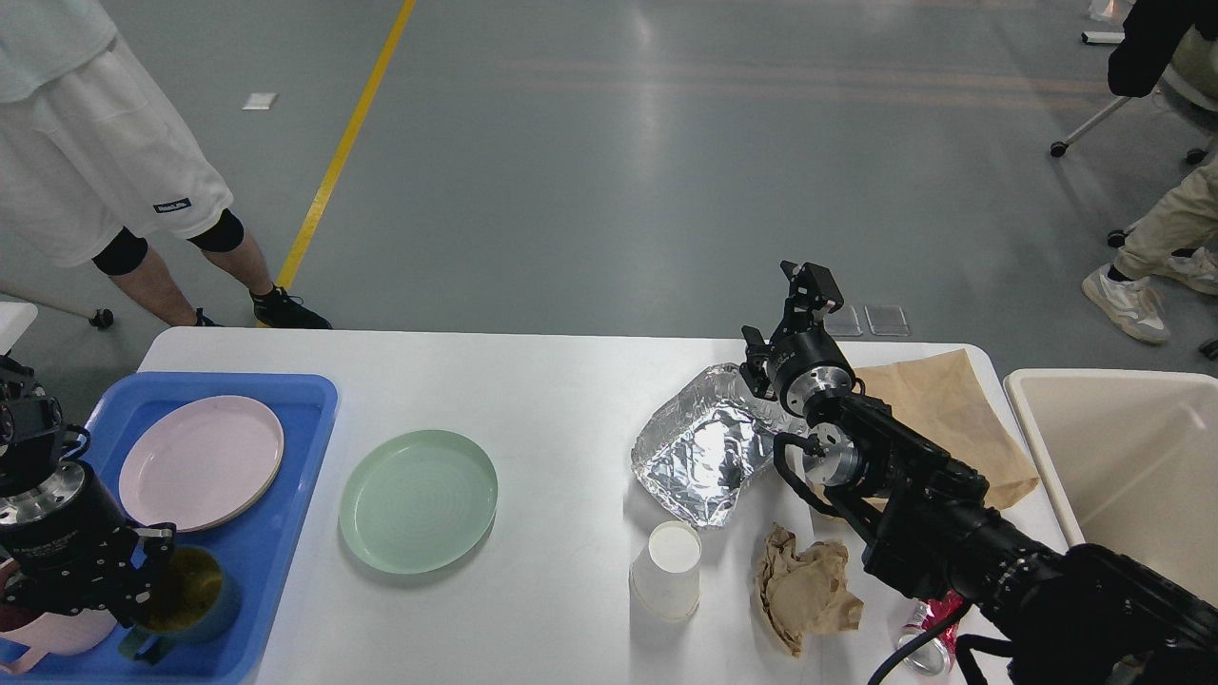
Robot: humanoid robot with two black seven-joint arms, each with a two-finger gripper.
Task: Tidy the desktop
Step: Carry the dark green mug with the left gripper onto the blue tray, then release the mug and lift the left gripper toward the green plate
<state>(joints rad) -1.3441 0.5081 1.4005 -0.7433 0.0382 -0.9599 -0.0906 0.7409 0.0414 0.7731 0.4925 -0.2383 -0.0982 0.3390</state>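
The white desktop (552,400) carries a green plate (419,499), a crumpled foil tray (699,457), a white paper cup (668,569), a crumpled brown paper wad (804,590), a flat brown paper bag (937,409) and a crushed red can (928,623). My left gripper (143,571) is opening at the rim of a teal mug (190,595), low over the blue tray (285,476) beside a pink mug (52,636). My right gripper (785,309) is open and empty above the far edge of the foil tray.
A pink plate (202,461) lies in the blue tray. A beige bin (1123,457) stands at the table's right end. A person's legs (152,238) stand beyond the far left corner; another person sits at the far right.
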